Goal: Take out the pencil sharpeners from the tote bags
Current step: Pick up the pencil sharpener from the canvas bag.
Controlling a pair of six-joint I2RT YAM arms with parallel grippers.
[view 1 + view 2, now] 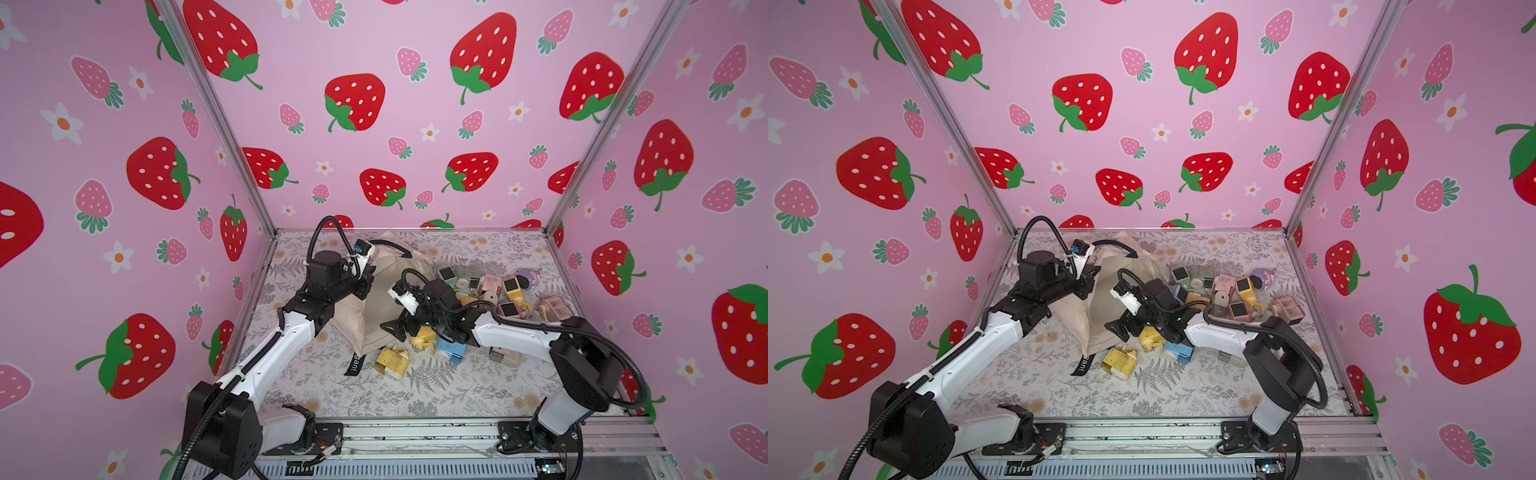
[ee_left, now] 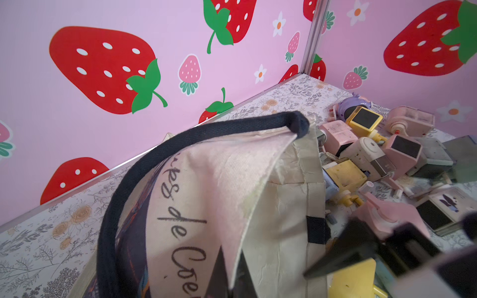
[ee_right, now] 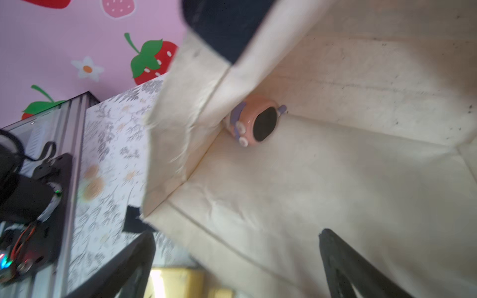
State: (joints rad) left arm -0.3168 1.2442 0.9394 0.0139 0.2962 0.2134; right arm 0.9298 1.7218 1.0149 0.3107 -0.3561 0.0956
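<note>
Tote [image 1: 386, 291] lying on its side on the tabletop [image 1: 436, 395], between the far left corner and the middle, with its mouth turned toward the right edge. A navy handle [image 2: 180, 139] arches over the rim. A black strap [image 1: 355, 365] trails from the tote toward the near edge.

Left fingers [image 2: 219, 271] are closed on the upper rim of the tote and hold the mouth up. Right fingers [image 3: 331, 250] are spread wide at the mouth. The right wrist view shows one finger over the cream lining and the other outside the tote, above the tabletop; nothing is between them.

One pink sharpener [image 3: 254, 121], round with a dark window and purple trim, lies inside the tote, in a corner of the lining.

The other sharpeners [image 1: 498, 291] lie outside, heaped touching one another near the far right corner. They are pink, yellow, sage and purple, and several show dark square windows.

Just outside the mouth are a yellow sharpener [image 1: 392, 361] beside the strap, a blue sharpener [image 1: 451, 349], and a second yellow one [image 1: 424, 336] below the right fingers.
</note>
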